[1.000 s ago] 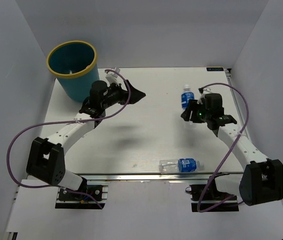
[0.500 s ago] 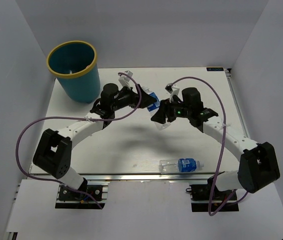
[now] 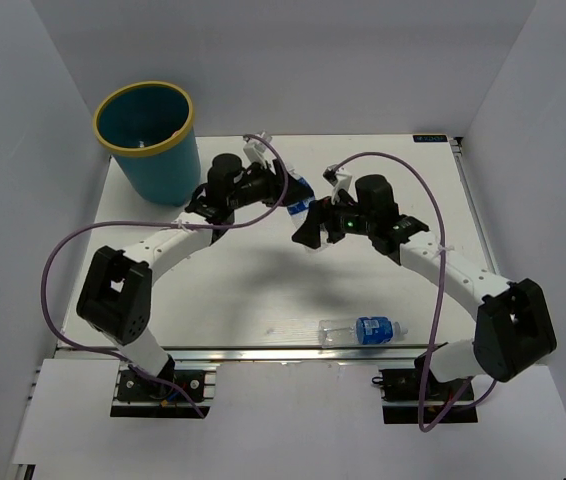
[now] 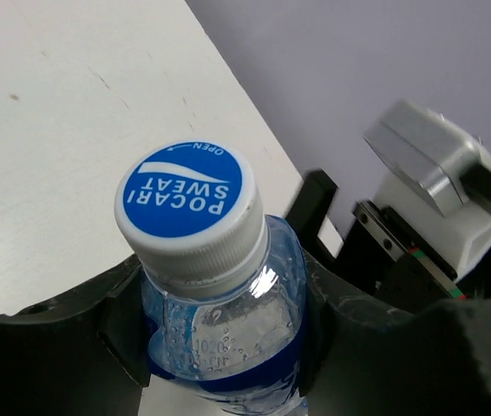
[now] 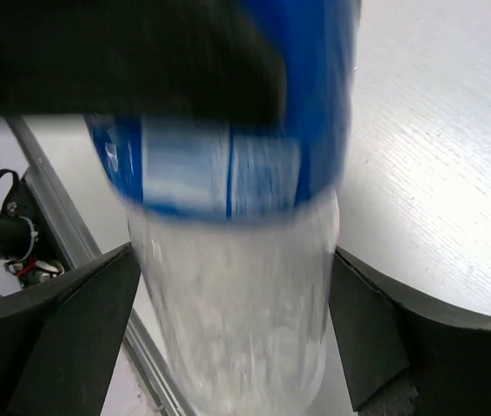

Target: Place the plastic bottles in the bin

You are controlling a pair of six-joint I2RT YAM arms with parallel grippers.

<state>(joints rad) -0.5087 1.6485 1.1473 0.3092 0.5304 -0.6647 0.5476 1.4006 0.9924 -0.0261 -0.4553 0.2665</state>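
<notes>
Shifted leftward, the blue-labelled bottle [image 4: 215, 295] sits between left and right jaws.

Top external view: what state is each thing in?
Clear plastic bottle with blue label and blue cap: capped, held above the table.
Left end effector: shut on that bottle.
Right end effector: flanking its lower body, grip unclear.
Second clear blue-labelled plastic bottle: lying on its side.
Round teal plastic bin with yellow rim: upright.

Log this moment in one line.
phase: handover | left gripper: shut on blue-label bottle | right gripper: flanking it, grip unclear | second bottle: lying on table
</notes>
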